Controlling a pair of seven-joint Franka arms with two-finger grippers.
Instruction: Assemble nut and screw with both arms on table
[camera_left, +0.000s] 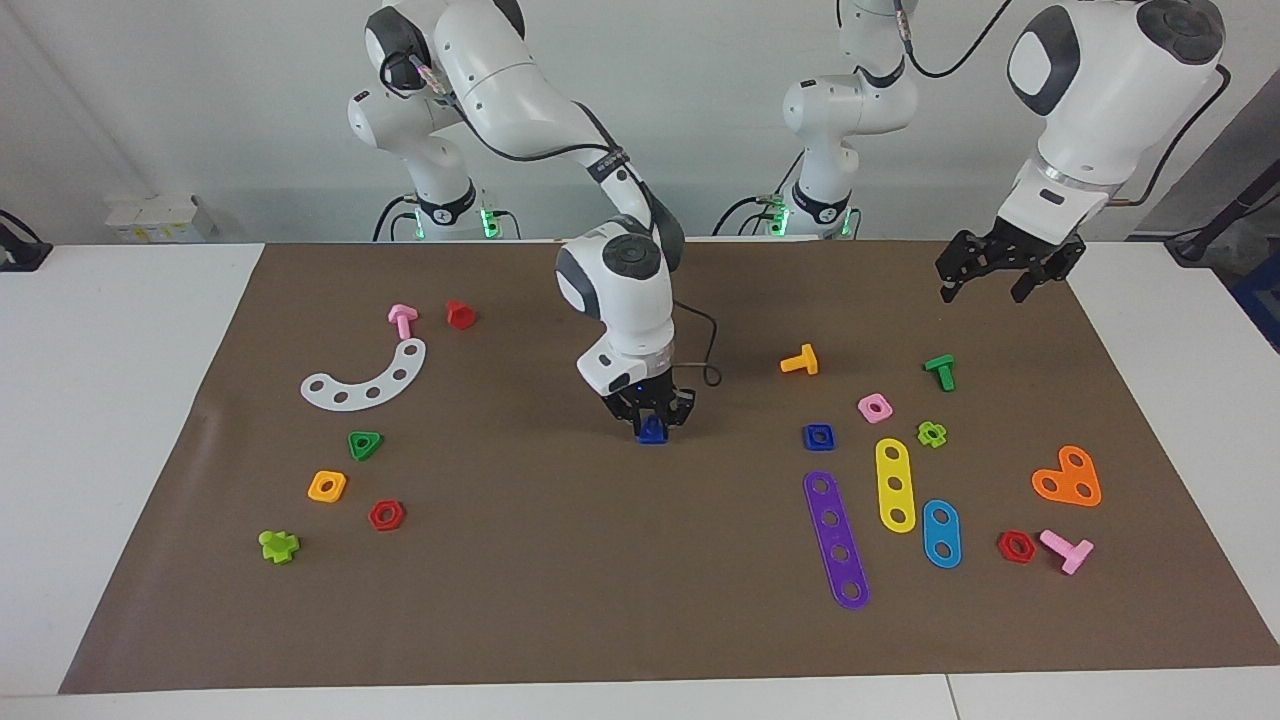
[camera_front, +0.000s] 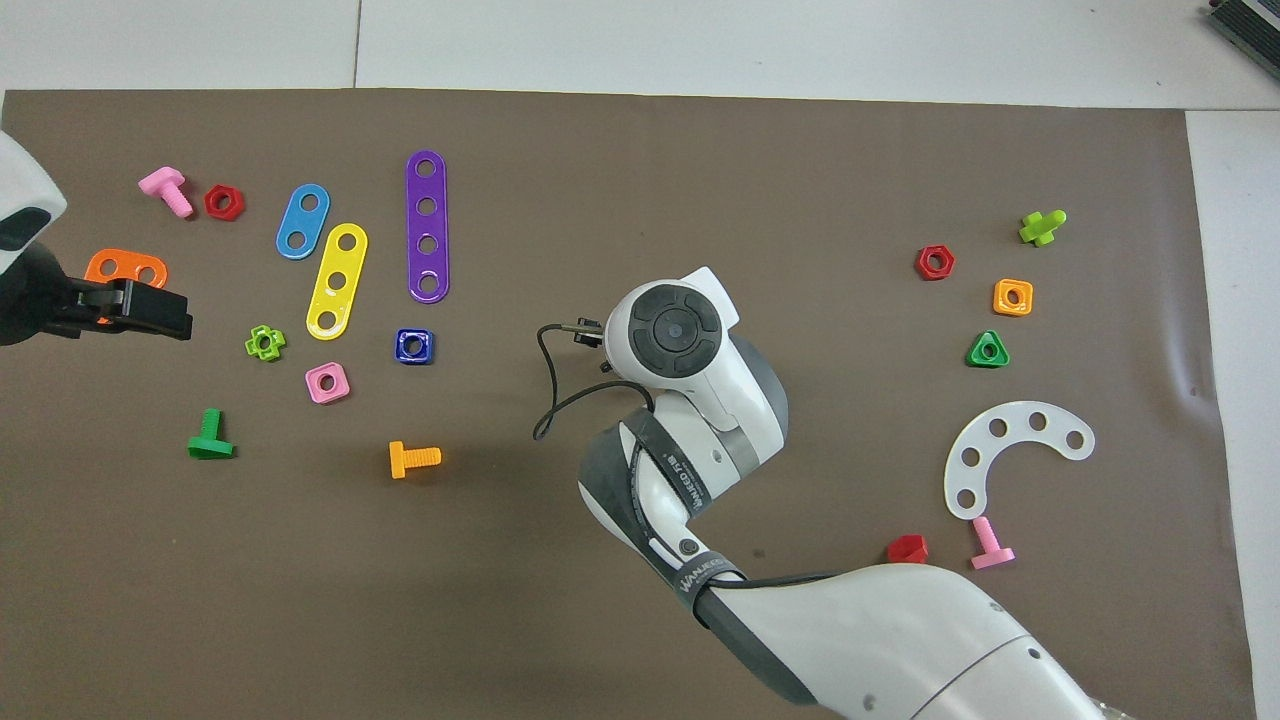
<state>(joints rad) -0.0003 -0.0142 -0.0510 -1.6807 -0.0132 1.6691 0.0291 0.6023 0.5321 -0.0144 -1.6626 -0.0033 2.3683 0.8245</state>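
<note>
Facing view: I see screw (camera_left: 652, 431) mid-mat, right gripper (camera_left: 651, 418) down on it, fingers opening around it. Nut (camera_left: 818, 437) lies well apart, toward left arm's end, beside pink nut (camera_left: 875, 407). Left gripper (camera_left: 1008, 272) waits aloft, fingers spread, holding nothing. I judge risk: screw tilts on release. Overhead view: wrist hides screw entirely.
</note>
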